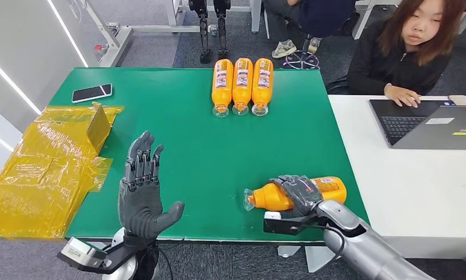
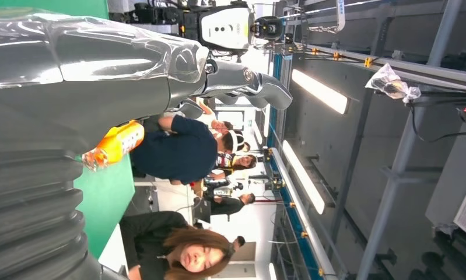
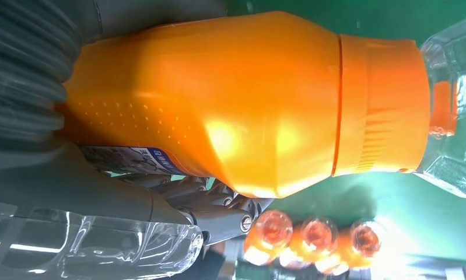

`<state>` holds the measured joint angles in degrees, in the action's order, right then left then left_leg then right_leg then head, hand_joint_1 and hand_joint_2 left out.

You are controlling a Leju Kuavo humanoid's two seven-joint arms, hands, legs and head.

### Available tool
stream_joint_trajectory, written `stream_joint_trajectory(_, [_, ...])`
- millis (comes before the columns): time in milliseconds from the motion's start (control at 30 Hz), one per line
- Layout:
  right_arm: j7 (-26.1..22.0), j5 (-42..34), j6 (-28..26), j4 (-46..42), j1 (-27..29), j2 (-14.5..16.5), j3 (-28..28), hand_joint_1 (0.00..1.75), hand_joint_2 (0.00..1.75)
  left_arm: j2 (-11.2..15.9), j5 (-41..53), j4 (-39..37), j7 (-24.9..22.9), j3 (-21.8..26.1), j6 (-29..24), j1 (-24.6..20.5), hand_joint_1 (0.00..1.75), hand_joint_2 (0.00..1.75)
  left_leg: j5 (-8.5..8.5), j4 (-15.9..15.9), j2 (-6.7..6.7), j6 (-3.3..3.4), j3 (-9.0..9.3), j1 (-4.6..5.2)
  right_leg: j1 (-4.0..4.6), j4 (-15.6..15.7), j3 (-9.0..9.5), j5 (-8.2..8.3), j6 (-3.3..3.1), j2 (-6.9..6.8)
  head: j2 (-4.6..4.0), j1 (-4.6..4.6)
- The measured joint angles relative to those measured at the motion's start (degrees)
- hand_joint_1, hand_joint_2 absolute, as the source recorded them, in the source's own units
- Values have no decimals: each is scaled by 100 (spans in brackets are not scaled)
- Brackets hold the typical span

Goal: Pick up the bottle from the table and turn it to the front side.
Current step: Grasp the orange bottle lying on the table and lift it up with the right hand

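your right hand [image 1: 300, 195] wraps its fingers around the orange bottle [image 1: 329, 188] lying on the green table [image 1: 219, 151]. your left hand [image 1: 142, 189] hovers with fingers spread wide, holding nothing.

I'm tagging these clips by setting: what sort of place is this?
Probably an office-like robotics lab: a green-topped table of orange plastic bottles, a person at an open grey laptop on a white desk, and another robot's legs standing beyond.

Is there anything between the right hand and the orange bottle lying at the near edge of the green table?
Nothing visible. The right hand is already wrapped over the middle of the bottle, which lies on its side on the green table. The three other bottles lie at the far edge and the left hand is well off to the side.
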<state>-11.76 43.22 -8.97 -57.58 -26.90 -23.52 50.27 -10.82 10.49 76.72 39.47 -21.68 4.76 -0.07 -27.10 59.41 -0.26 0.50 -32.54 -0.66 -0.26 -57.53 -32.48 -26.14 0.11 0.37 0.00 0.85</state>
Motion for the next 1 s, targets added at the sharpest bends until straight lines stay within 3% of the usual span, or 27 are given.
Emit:
stream_joint_trajectory(167, [5, 13, -10, -23, 16, -3, -14, 175, 175, 0, 4, 0, 0, 5, 0, 2, 0, 175, 0, 0, 0, 0, -2, 0, 0, 0, -2, 0, 0, 0, 0, 0])
stream_joint_trajectory(367, [223, 665, -224, -2335, 758, 200, -1252, 175, 175, -89, 197, -1, -46, 170, 70, 51, 0, 175, 17, -1, 2, -19, -93, 3, -5, -14, -108, 17, -14, 2, 0, -6])
stream_joint_trajectory(533, [249, 899, -252, -2959, 1020, 291, -1546, 175, 175, -138, 260, -66, -85, 186, 123, -18, 0, 175, 18, -2, 2, -20, -109, 3, -5, -15, -124, 16, -15, 4, 0, -6])
stream_joint_trajectory(767, [0, 802, 163, -3091, 896, 633, -2007, 175, 175, -242, 291, -297, -91, 186, 130, -174, 0, 175, 22, -2, 4, -19, -111, 3, -5, -17, -125, 18, -16, 4, 0, -6])
stream_joint_trajectory(1000, [-412, 636, -57, -2919, 783, 974, -2031, 175, 175, -269, 274, -366, -92, 183, 172, -218, 0, 175, 21, -2, 3, -20, -114, 2, -5, -19, -127, 18, -17, 5, 0, -5])
